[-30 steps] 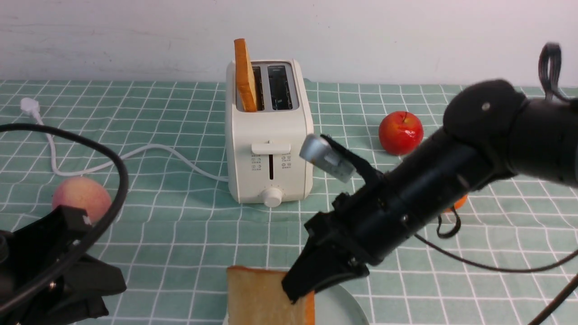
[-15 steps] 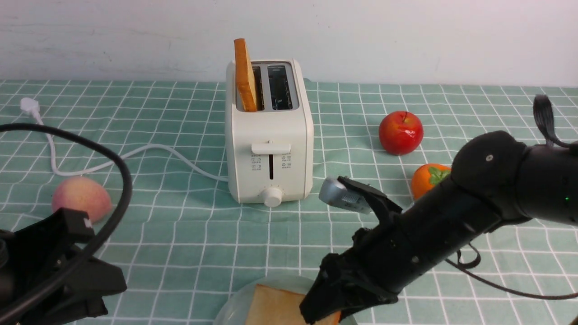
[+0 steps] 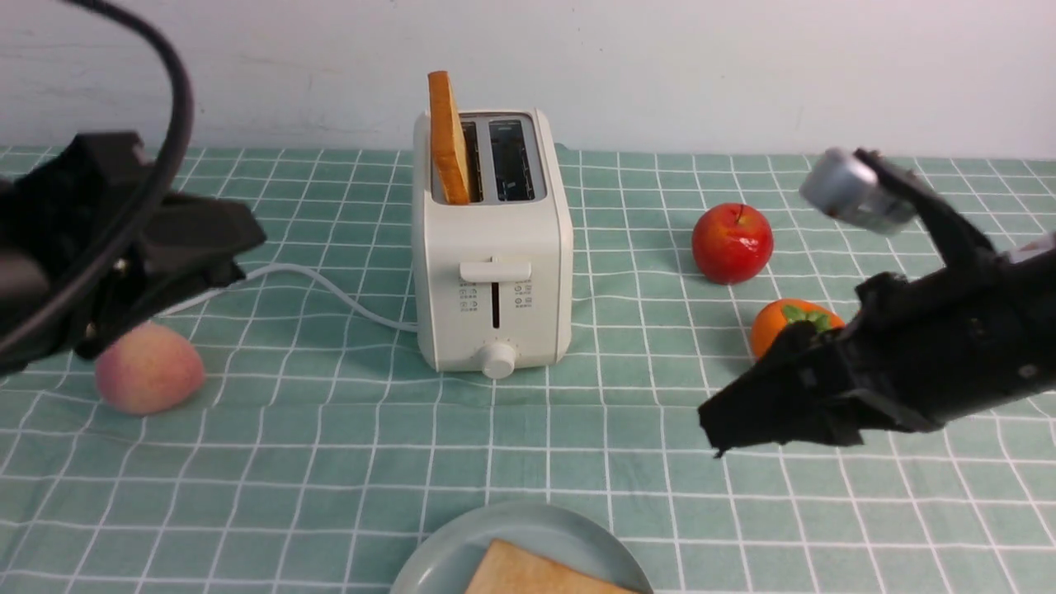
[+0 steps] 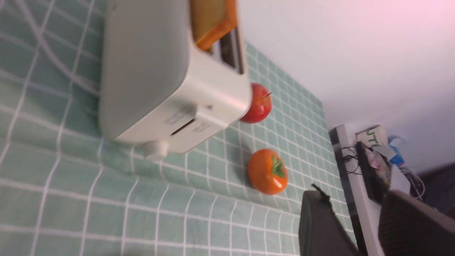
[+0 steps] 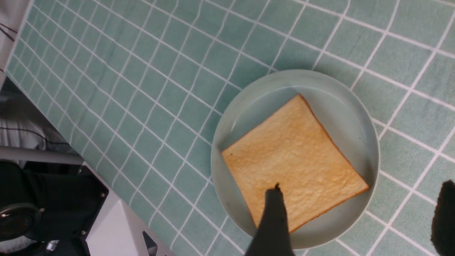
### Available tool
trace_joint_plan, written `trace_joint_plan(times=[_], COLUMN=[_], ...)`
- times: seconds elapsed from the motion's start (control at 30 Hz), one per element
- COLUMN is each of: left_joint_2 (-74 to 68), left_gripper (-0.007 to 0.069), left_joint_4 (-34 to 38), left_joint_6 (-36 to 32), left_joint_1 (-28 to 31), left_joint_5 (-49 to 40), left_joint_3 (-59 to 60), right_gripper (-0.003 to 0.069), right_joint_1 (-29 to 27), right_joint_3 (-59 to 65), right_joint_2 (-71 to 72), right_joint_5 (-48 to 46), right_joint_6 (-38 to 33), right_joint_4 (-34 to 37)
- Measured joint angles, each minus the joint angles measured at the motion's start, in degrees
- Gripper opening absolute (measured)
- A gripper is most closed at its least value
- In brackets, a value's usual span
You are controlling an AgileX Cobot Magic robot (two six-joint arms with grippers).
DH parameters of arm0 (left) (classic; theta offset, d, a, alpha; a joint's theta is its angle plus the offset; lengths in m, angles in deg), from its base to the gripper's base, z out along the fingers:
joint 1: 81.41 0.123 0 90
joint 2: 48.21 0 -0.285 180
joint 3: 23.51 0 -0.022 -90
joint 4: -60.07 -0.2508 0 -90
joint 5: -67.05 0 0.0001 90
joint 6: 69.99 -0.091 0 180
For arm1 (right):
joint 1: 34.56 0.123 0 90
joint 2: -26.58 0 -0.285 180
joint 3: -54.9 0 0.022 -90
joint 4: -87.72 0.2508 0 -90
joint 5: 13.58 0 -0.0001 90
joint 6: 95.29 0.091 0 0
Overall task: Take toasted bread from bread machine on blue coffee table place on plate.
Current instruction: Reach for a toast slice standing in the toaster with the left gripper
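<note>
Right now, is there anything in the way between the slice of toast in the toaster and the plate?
Nothing visible stands between the upright slice in the toaster and the plate.

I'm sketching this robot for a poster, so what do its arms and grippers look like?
Both are matte black. The left gripper has a chunky, wedge-shaped finger, with a thick black cable looping over that arm. The right gripper has dark, tapering fingers; its arm has rounded housings and carries a small silver-grey block on a black bracket.
</note>
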Motion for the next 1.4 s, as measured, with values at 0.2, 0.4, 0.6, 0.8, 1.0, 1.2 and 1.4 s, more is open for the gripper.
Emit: trace_joint_plan(times=[0.2, 0.4, 0.6, 0.8, 1.0, 1.2, 1.4], left_joint_2=[-15.66, -35.05, -52.73, -66.94, -71.25, -71.6, -71.08], left_gripper=[0.0263, 0.0312, 0.0355, 0.0363, 0.0363, 0.0363, 0.0383], left_joint_4=[4.41, -1.91, -14.16, -23.38, -20.46, -19.96, -23.67], left_joint_6=[-8.35, -9.54, -0.28, 15.03, 17.5, 17.5, 17.06], left_joint_1=[0.0, 0.0, 0.0, 0.0, 0.0, 0.0, -1.35], left_joint_5=[-4.39, -17.72, -31.08, -36.92, -33.88, -31.28, -30.84], left_joint_3=[-16.17, -39.19, -61.67, -77.36, -79.64, -79.9, -80.53], right_gripper=[0.0505, 0.0504, 0.0504, 0.0504, 0.0504, 0.0504, 0.0504], right_joint_1=[-0.11, -0.11, -0.11, -0.11, -0.11, -0.11, -0.11], right_joint_3=[0.14, 0.14, 0.16, 0.16, 0.16, 0.16, 0.16], right_joint_2=[7.43, 9.5, 9.51, 9.51, 9.51, 9.51, 9.51], right_joint_5=[-3.29, -5.38, -6.12, -6.12, -6.12, -6.12, -6.12], right_joint_6=[1.41, 1.86, 2.97, 3.31, 3.38, 3.38, 3.38], right_joint_4=[0.05, 0.05, -0.01, -1.16, -3.51, -4.94, -5.07])
